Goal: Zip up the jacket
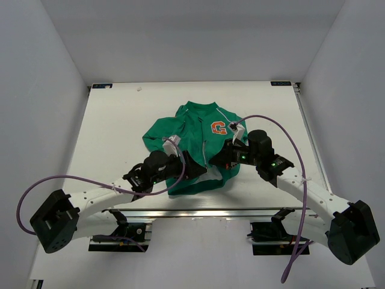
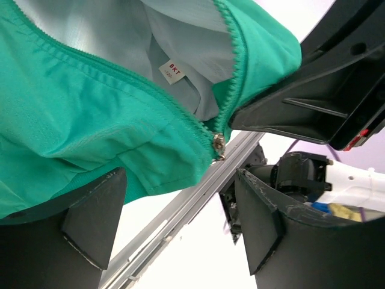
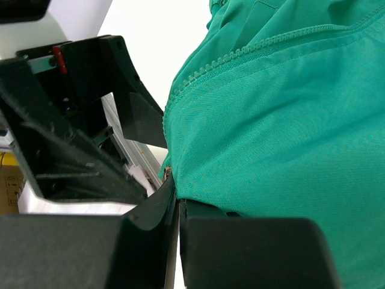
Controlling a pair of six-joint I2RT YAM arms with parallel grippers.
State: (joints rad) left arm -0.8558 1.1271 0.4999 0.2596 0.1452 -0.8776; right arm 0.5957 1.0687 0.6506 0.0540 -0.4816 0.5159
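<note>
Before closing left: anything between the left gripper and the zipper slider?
Nothing visible. The slider hangs at the bottom of the jacket, just beyond the open left gripper. The right gripper, shut on the jacket, sits beside it, not in the path.

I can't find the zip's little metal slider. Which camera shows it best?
The left wrist view: the slider sits in plain sight where the two tooth rows of the jacket meet. The right wrist view shows only a tiny glint of it; in the top view it cannot be made out.
</note>
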